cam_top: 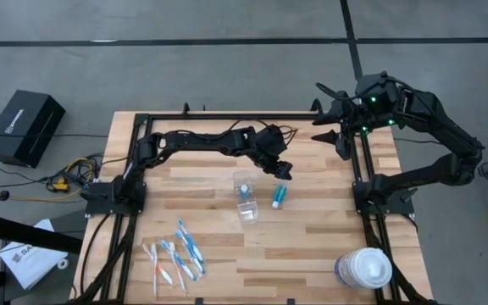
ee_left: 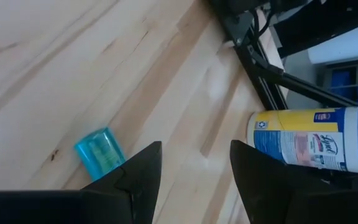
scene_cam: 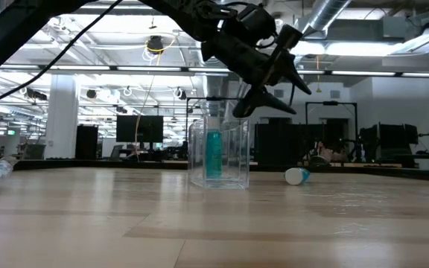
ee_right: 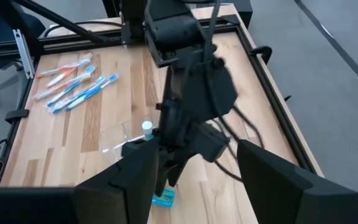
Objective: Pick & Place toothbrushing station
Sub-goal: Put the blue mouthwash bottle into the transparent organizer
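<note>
The left hand (cam_top: 283, 172) hovers open and empty just behind the small teal tube (cam_top: 277, 197) lying on the wooden counter (cam_top: 329, 237), beside the clear plastic cup (cam_top: 245, 197). It should move over the tube as it descends, fingers across the tube's width, before closing.

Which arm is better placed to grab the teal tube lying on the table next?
Left. The left gripper hangs jaws open just behind the lying teal tube, beside the clear cup. The right gripper sits back over the table's far right edge, also open, well away from it.
</note>
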Controlling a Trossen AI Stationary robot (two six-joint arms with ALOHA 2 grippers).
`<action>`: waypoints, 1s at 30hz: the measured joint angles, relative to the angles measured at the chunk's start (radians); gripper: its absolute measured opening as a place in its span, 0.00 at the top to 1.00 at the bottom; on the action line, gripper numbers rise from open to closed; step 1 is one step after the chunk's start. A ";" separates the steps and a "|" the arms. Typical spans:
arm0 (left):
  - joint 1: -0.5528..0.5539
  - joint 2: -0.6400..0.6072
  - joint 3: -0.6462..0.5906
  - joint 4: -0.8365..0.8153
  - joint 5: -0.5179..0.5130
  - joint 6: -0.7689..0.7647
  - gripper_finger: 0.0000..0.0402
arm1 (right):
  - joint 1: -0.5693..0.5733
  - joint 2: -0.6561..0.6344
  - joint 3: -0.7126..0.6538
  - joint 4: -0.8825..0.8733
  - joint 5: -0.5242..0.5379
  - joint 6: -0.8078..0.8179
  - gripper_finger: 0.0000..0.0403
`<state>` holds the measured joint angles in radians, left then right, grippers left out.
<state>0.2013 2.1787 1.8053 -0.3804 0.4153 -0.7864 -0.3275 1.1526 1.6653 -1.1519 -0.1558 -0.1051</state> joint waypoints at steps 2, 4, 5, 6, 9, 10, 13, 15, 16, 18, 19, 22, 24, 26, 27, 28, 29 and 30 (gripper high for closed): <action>0.001 -0.004 0.000 0.004 0.012 0.000 0.54 | 0.000 0.002 0.000 0.000 0.000 0.000 0.48; 0.003 -0.003 0.000 0.001 0.039 -0.004 0.54 | 0.000 0.001 0.000 0.000 0.000 0.000 0.48; 0.001 -0.001 0.000 -0.003 0.047 -0.005 0.54 | 0.000 0.001 0.000 0.000 0.000 0.000 0.47; -0.003 0.002 0.000 -0.010 0.049 -0.005 0.54 | 0.000 0.001 0.000 0.000 0.000 0.000 0.47; -0.006 0.003 -0.001 -0.015 0.045 -0.004 0.54 | 0.000 0.001 0.000 0.000 0.000 0.000 0.47; -0.006 0.003 -0.001 -0.014 0.045 -0.001 0.54 | 0.000 0.001 0.000 0.000 0.000 0.000 0.48; -0.002 0.003 -0.001 -0.030 0.034 0.020 0.54 | 0.000 0.001 0.000 0.000 0.000 0.000 0.48; 0.001 0.010 -0.001 -0.039 0.027 0.025 0.54 | 0.000 0.001 0.000 0.000 0.000 0.004 0.47; 0.001 0.018 0.000 -0.040 0.028 0.026 0.54 | 0.000 0.001 0.000 0.000 0.000 0.007 0.47; -0.002 0.035 -0.002 -0.050 0.027 0.029 0.54 | 0.000 0.001 0.000 0.000 0.000 0.008 0.47; -0.006 0.046 -0.002 -0.045 0.028 0.034 0.54 | 0.000 0.001 0.000 0.001 0.000 0.009 0.47; -0.023 0.073 -0.002 -0.029 0.043 0.039 0.54 | 0.000 0.001 0.000 0.001 0.000 0.009 0.47; -0.034 0.094 -0.002 0.002 0.046 0.025 0.54 | 0.000 0.001 0.000 0.001 0.000 0.009 0.47; -0.041 0.103 -0.002 0.014 0.046 0.004 0.54 | 0.000 0.001 0.000 0.001 0.000 0.009 0.47; -0.044 0.109 -0.001 0.016 0.047 -0.004 0.54 | 0.000 0.001 0.000 0.001 0.000 0.010 0.47; -0.044 0.115 0.000 0.019 0.050 -0.006 0.54 | -0.001 0.001 0.000 0.001 0.000 0.011 0.47; -0.045 0.125 0.000 0.012 0.055 -0.008 0.54 | -0.001 0.001 0.000 0.001 -0.001 0.011 0.47; -0.047 0.134 0.000 0.009 0.055 -0.013 0.54 | -0.001 0.001 0.000 0.001 0.000 0.011 0.47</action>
<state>0.1539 2.3129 1.8049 -0.3715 0.4705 -0.7999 -0.3283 1.1538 1.6653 -1.1511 -0.1562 -0.0940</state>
